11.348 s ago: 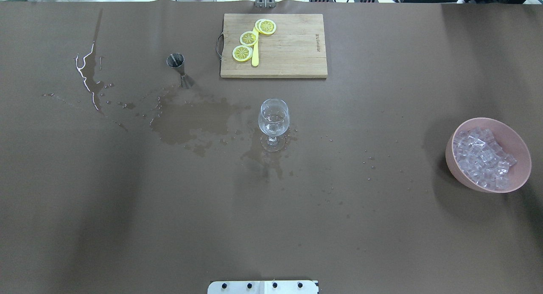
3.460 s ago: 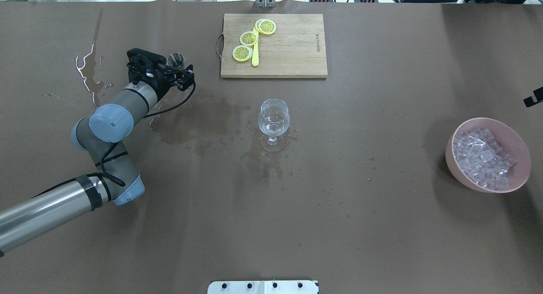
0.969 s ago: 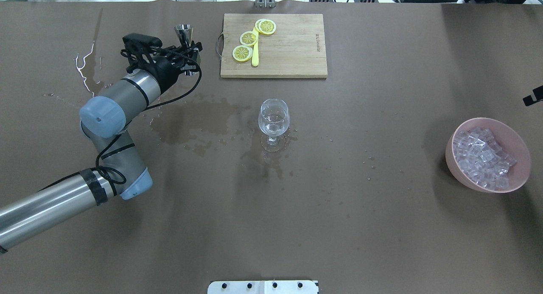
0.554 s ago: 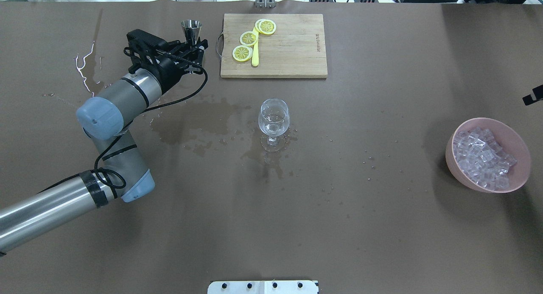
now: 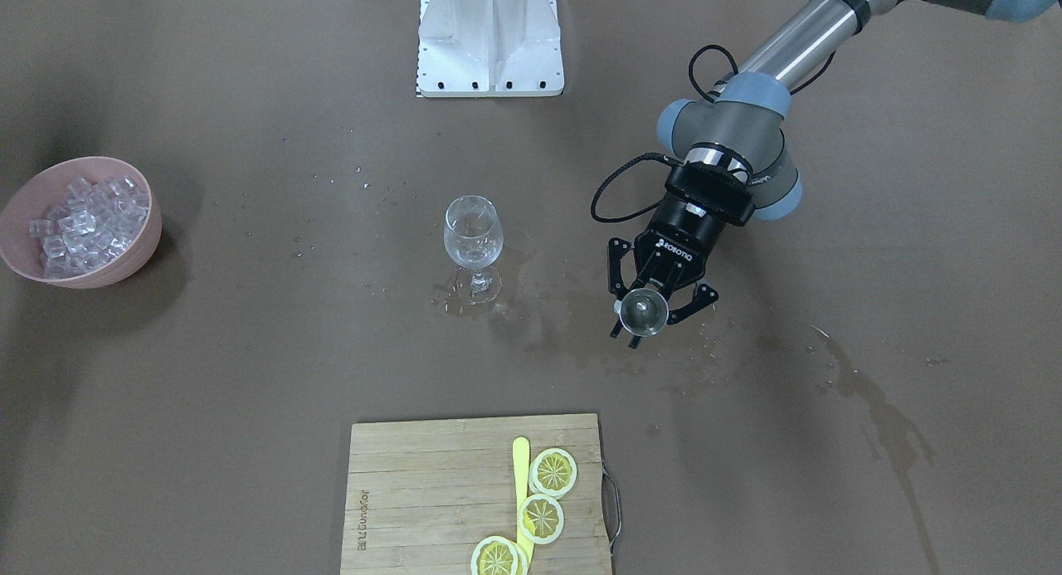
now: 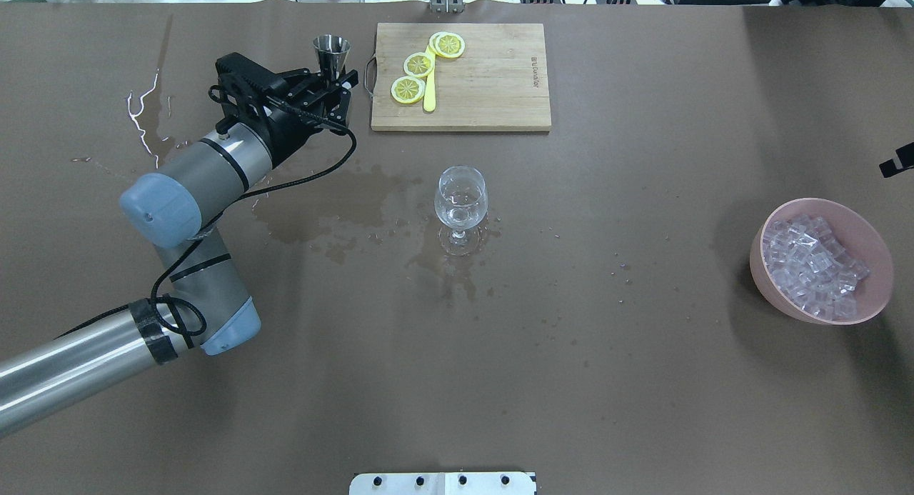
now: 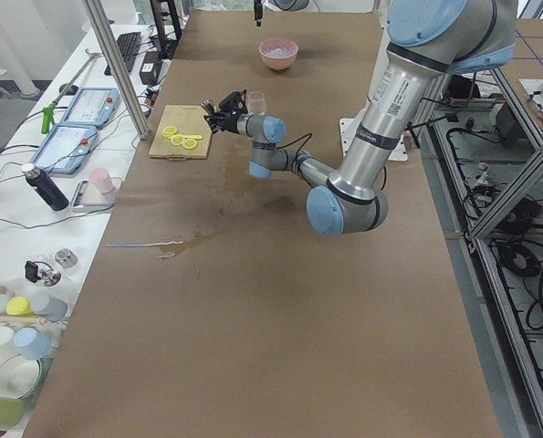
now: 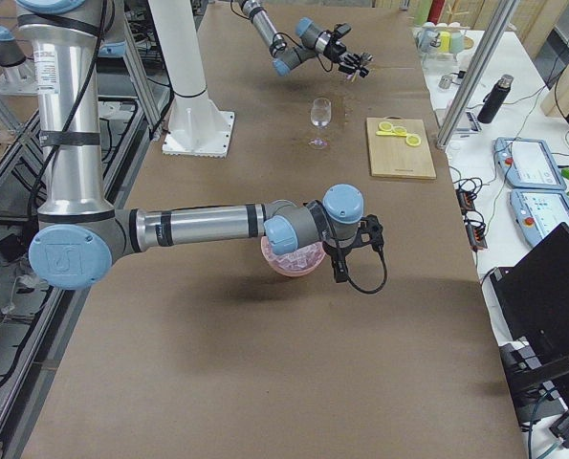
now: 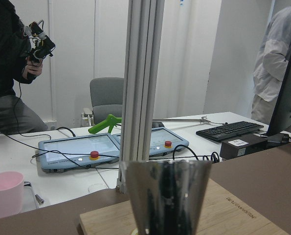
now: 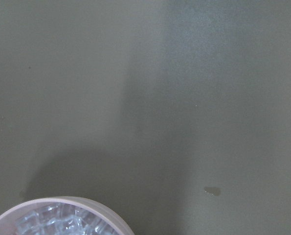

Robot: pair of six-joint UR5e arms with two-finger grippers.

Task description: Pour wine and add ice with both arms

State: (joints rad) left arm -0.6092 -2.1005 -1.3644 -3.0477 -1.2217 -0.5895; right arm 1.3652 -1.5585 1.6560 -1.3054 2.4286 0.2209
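My left gripper (image 5: 658, 308) is shut on a steel jigger (image 5: 644, 310), held upright off the table near the chopping board's left end; the jigger (image 6: 332, 53) fills the lower left wrist view (image 9: 165, 196). I cannot tell whether wine is in it. A stemmed wine glass (image 6: 461, 201) stands mid-table, right of the gripper (image 6: 334, 88), and seems to hold a little clear liquid. The ice (image 6: 812, 265) fills a pink bowl (image 6: 875, 256) at the right. My right gripper (image 8: 340, 266) hangs over that bowl's rim (image 10: 67, 201); it is open.
A wooden chopping board (image 6: 493, 88) with three lemon slices (image 6: 418, 64) and a yellow knife lies at the far side. Wet spills (image 6: 321, 202) spread left of and under the glass. The white arm mount (image 5: 489, 36) sits at the robot's edge. People stand beyond the table.
The left arm came in, took the jigger off the table and lifted it. Over the last second it has carried it slightly rightward. The right arm's black tip holds still.
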